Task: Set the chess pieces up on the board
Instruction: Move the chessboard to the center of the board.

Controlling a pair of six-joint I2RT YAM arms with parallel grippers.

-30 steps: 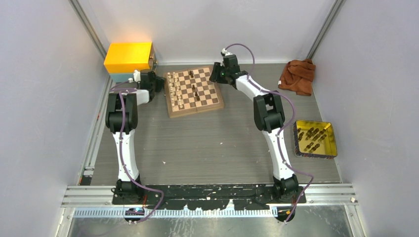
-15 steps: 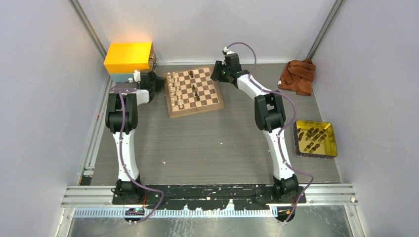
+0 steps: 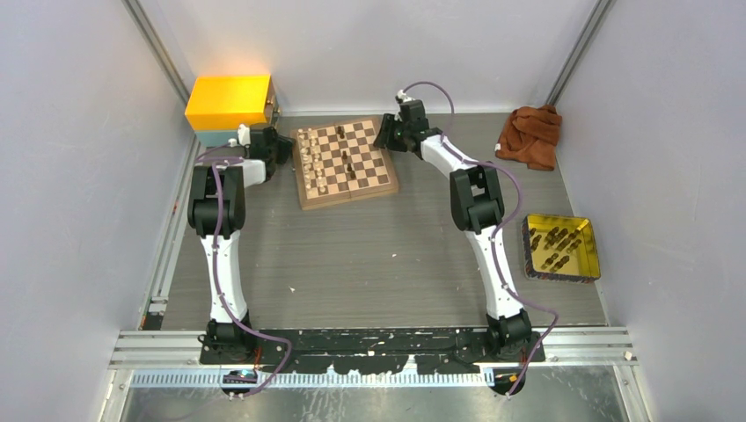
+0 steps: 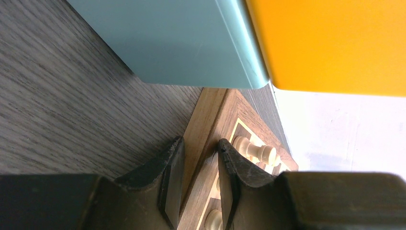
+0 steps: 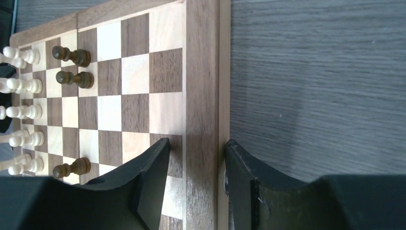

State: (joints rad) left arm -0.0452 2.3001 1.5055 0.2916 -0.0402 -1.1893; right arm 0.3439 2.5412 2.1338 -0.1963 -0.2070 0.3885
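The board [image 3: 369, 167] lies at the back of the table. Cream chess pieces [image 3: 310, 158] stand in its left columns, and a few dark chess pieces [image 3: 349, 165] stand among the middle squares. My left gripper [image 3: 286, 148] is at the board's left edge. In the left wrist view the left gripper [image 4: 200, 140] has narrow jaws astride the board's border [image 4: 210, 120], next to a cream piece [image 4: 258, 152]. My right gripper [image 3: 384, 132] is at the far right edge. In the right wrist view the right gripper [image 5: 198, 141] is astride the border [image 5: 203, 96], one finger over the checks, one outside. Dark pieces [image 5: 72, 55] and cream pieces [image 5: 21, 112] show there.
A yellow box on a teal base [image 3: 229, 101] stands just behind the left gripper, and looms close in the left wrist view [image 4: 182, 43]. A rust cloth [image 3: 530, 136] lies at the back right. A yellow tray [image 3: 591, 255] with several dark pieces sits at the right.
My right gripper is still at the board's far right edge. The left arm and the board show no visible movement.
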